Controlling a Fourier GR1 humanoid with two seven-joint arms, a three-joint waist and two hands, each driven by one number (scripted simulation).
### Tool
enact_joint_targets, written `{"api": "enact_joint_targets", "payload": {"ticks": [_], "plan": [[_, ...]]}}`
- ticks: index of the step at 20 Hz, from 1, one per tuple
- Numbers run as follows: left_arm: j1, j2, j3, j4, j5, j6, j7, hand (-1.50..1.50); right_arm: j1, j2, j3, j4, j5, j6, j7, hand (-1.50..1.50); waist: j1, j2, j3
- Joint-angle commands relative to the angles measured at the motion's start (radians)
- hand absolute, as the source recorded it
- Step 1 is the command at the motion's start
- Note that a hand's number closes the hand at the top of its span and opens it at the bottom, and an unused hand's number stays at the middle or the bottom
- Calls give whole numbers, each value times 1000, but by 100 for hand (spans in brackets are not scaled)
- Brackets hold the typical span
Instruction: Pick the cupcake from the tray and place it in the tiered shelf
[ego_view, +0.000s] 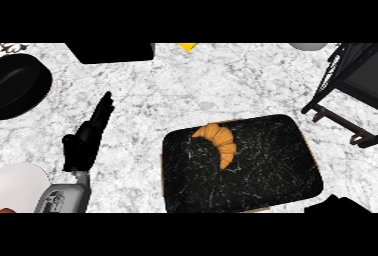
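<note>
A black marbled tray (251, 185) lies on the counter at lower centre-right. On its upper left part rests an orange, crescent-shaped pastry (218, 140) that looks like a croissant rather than a cupcake. The black tiered shelf (347, 85) stands at the upper right, partly cut off by the view's edge. My left hand (85, 142) is left of the tray and apart from it, open, with its fingers straight and pointing away from me. Only a black bit of my right hand (336, 205) shows at the lower right edge, beside the tray's near right corner.
A black round pan (18, 85) sits at the far left. A black box (111, 52) is at the top, with a yellow piece (187, 47) beside it and a white object (308, 46) further right. A white round object (22, 185) lies at lower left.
</note>
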Motion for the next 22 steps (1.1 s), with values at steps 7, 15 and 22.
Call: {"api": "enact_joint_targets", "payload": {"ticks": [7,15,22], "plan": [[30,18,27,-7,8,4,-11,0,133,-173,-518,103,-486,126,-463,150,-33,1,-6],[6,9,-13,-30,10,-31,8,0,114,-343,-983,445,-808,287,-600,150,31,10,-9],[-5,25,-13,-77,6,-40,40,0,64,-480,-1140,703,-912,361,-552,150,70,15,-8]]}}
